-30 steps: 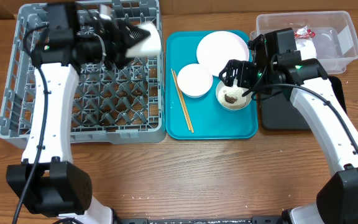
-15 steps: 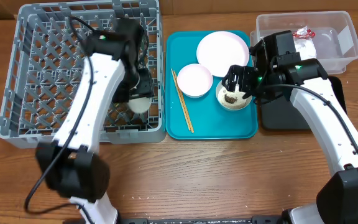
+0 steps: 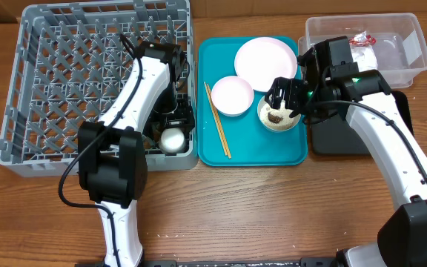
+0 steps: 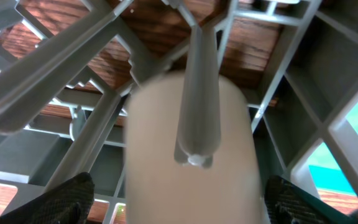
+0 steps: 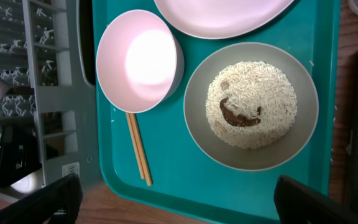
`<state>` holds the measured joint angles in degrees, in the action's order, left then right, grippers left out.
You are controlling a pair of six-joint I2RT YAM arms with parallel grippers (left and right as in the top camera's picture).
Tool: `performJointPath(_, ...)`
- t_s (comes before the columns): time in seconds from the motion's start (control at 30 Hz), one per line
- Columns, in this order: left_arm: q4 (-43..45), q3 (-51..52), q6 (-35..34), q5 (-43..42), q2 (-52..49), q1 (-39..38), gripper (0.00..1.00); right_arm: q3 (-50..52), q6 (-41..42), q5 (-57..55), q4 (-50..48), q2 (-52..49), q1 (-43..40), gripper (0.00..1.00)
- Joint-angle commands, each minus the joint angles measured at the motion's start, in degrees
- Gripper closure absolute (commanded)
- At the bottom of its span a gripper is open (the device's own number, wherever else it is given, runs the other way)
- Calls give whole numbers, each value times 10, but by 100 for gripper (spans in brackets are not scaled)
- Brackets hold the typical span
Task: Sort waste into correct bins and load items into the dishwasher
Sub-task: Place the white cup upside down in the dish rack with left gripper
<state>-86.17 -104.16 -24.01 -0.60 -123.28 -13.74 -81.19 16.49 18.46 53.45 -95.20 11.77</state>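
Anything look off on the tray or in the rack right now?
Nothing looks damaged. Only oddity: the bowl on the teal tray holds rice and a brown scrap, unemptied.

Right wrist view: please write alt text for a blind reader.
A round grey bowl of white rice grains with a small brown food scrap sits on a teal tray, beside an empty round white bowl and thin wooden chopsticks.
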Motion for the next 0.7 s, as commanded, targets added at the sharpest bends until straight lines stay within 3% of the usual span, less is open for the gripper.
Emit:
performJointPath(0.0,-1,-5,-4,0,4,-3,9,-3,0,-4,-14,10,10,0)
performJointPath(0.1,-20,-52,-3,0,5,0,11,-3,16,-17,-53,6,35,7)
performJointPath(0.27,-56,-278,18,18,19,10,12,-3,106,-84,-109,-38,72,15)
performJointPath(0.4,-36,-374,22,60,26,10,10,-3,105,-97,-100,-85,75,21)
performJointPath(0.47,-17,-386,22,73,26,11,9,-3,82,-99,-98,-98,75,33)
performJointPath(0.5,-1,-386,22,78,26,11,0,-3,46,-99,-101,-107,77,41)
performJointPath(0.6,17,-384,21,87,26,11,0,-3,-18,-99,-102,-118,85,45)
performJointPath(0.67,25,-384,22,88,26,11,0,-3,-55,-99,-106,-123,92,53)
